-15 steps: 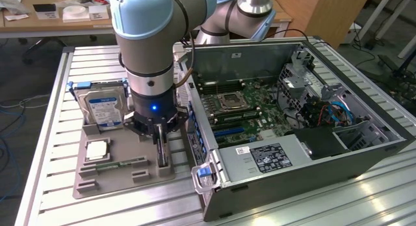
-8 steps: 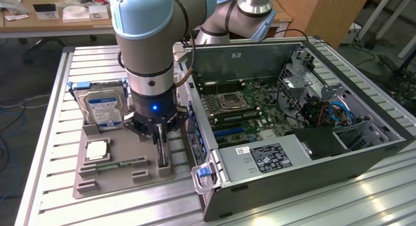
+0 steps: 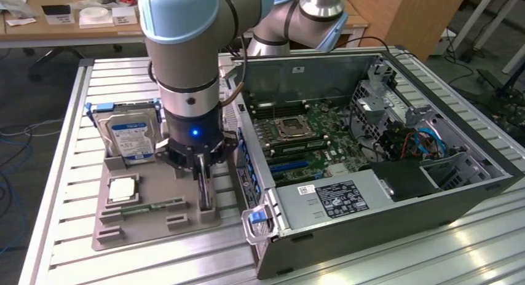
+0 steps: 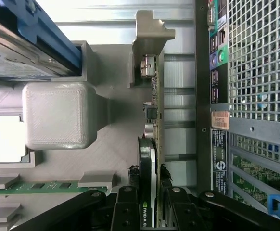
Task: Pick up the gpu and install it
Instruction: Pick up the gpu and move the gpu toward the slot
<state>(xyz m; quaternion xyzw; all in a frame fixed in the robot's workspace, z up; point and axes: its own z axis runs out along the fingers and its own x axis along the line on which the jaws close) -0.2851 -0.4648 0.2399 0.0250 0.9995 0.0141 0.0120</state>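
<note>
The gpu (image 3: 205,193) stands on its edge in a slot of the grey tray (image 3: 139,230), close to the open computer case (image 3: 459,193). My gripper (image 3: 201,171) comes straight down on it, with a finger on each face of the card. In the wrist view the gpu (image 4: 154,139) runs edge-on away from the camera, its green-logo end clamped between the black fingers (image 4: 128,204). My gripper (image 4: 149,204) is shut on the card. The card's far end sits against a grey holder post (image 4: 152,33).
On the tray also stand a silver hard drive (image 3: 130,134), a processor chip (image 3: 122,190) and a green memory stick (image 3: 152,206). The case lies on its side with the motherboard (image 3: 303,137) exposed and a power supply (image 3: 336,199) at the near end. Its perforated rear wall (image 4: 255,72) is close beside the card.
</note>
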